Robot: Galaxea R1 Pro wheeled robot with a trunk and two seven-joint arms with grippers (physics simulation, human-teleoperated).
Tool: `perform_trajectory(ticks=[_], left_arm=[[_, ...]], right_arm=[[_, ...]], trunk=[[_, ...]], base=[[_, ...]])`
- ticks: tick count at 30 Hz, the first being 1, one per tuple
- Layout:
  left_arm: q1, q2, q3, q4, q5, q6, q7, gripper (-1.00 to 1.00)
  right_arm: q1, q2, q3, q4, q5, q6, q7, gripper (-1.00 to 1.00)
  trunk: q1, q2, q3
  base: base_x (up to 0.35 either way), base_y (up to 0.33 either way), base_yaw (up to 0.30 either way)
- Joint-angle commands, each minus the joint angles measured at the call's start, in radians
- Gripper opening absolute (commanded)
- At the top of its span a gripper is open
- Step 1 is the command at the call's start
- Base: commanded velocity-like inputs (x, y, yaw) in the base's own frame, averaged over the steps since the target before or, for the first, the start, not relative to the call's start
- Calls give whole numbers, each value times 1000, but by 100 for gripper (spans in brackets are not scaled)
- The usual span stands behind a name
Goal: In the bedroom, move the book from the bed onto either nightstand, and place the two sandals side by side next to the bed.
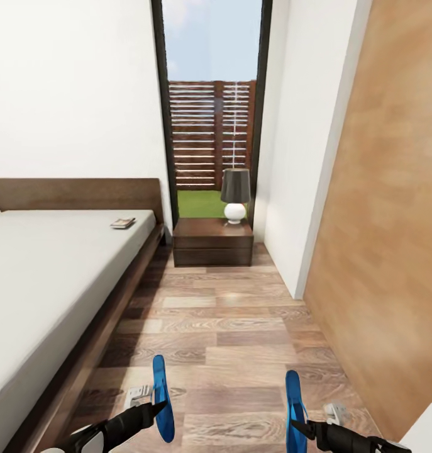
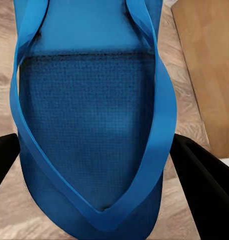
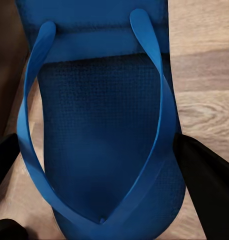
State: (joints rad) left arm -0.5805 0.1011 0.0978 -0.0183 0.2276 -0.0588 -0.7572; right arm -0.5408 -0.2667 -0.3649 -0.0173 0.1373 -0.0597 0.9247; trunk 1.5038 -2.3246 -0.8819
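Both flat bright blue sandals are in hand, nearest the head cam: left gripper (image 1: 158,408) is closed onto the left sandal (image 1: 162,398), right gripper (image 1: 299,425) closed onto the right sandal (image 1: 295,402). Wrist views confirm it: black fingers (image 2: 202,180) bear on the edges of the textured blue sole (image 2: 89,135), and the same for the right sandal (image 3: 107,145) with its finger (image 3: 204,175) against the sole edge. Each sandal stands on edge above the brown wood-plank floor (image 1: 241,327), heels fwd, the pair well apart.

Small thin paperback book (image 1: 122,223) lies on the off-white mattress of the dark-framed bed (image 1: 46,277), near the headboard corner. Dark reddish-brown nightstand (image 1: 212,241) stands just beside that corner, carrying a dark-shaded lamp w/ white base (image 1: 235,195).

Status, as judged: sandals picked up, not yet set down beside bed; book not yet moved. Both placements outstanding.
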Motion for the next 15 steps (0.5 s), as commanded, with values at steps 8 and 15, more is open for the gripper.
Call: perform_trajectory(ticks=[8,15], left_arm=[[-1,0,10,1,-5,-4,-3,-100],[-1,0,10,1,-5,-4,-4,-100]], right_arm=[[-1,0,-10,0,10,-6,2,-100],[-1,0,-9,0,10,-6,2,-100]], trunk=[[0,0,-1],[0,0,-1]], base=[[323,0,0],[323,0,0]])
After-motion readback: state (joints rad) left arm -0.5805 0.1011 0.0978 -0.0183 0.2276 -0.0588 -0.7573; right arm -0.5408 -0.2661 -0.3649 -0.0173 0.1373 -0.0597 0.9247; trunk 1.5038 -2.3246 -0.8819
